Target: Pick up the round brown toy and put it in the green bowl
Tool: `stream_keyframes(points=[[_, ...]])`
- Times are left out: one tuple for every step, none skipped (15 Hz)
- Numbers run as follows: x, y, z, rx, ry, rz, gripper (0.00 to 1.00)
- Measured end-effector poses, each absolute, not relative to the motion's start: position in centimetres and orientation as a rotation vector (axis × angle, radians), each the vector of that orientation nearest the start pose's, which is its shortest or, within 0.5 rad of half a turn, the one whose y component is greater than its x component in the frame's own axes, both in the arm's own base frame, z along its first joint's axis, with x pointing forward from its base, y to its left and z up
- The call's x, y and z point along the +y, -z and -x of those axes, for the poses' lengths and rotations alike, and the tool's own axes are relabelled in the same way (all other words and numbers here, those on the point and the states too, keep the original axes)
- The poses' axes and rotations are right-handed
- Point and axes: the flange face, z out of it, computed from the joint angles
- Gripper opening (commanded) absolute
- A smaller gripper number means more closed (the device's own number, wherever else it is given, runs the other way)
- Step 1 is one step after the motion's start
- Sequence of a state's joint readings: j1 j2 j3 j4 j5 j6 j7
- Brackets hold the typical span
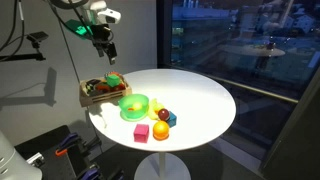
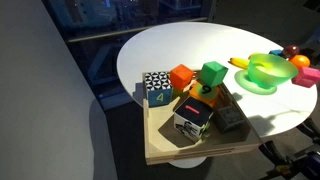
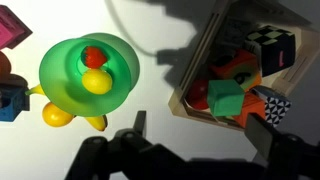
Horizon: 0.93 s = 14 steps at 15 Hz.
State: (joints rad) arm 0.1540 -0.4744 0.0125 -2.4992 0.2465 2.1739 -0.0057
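The round brown toy is a small dark reddish ball on the white table, just to the right of the green bowl. The bowl also shows in the other exterior view and in the wrist view, where a small red piece and a yellow piece lie in it. My gripper hangs high above the wooden crate, well away from the brown toy. In the wrist view the gripper is open and empty, over bare table between the bowl and the crate.
A wooden crate of toy blocks stands beside the bowl and shows close up. It holds a dark red round piece. A pink cube, an orange round toy and a yellow toy lie near the bowl.
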Motion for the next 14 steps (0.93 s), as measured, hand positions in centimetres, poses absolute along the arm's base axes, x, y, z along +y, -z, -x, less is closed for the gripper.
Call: stream_keyframes(points=[[7.8,-46.6,-40.7,-0.068,0.195,2.916,1.0],[7.8,-46.7,-40.7,-0.068,0.196,2.916,1.0],[7.8,-46.7,-40.7,-0.068,0.197,2.916,1.0],[7.8,-46.7,-40.7,-0.068,0.197,2.916,1.0],[7.8,-46.7,-40.7,-0.068,0.197,2.916,1.0],[7.8,-46.7,-40.7,-0.068,0.197,2.916,1.0],[7.8,-46.7,-40.6,-0.069,0.196,2.916,1.0],[7.9,-46.6,-40.6,-0.071,0.194,2.92,1.0],[7.9,-46.5,-40.6,-0.072,0.192,2.924,1.0],[7.7,-46.4,-40.7,-0.075,0.192,2.933,1.0],[7.5,-46.3,-40.7,-0.076,0.193,2.946,1.0],[7.2,-46.3,-40.8,-0.077,0.195,2.961,1.0],[6.7,-46.3,-41.0,-0.076,0.2,2.976,1.0],[6.2,-46.3,-41.1,-0.074,0.207,2.993,1.0]])
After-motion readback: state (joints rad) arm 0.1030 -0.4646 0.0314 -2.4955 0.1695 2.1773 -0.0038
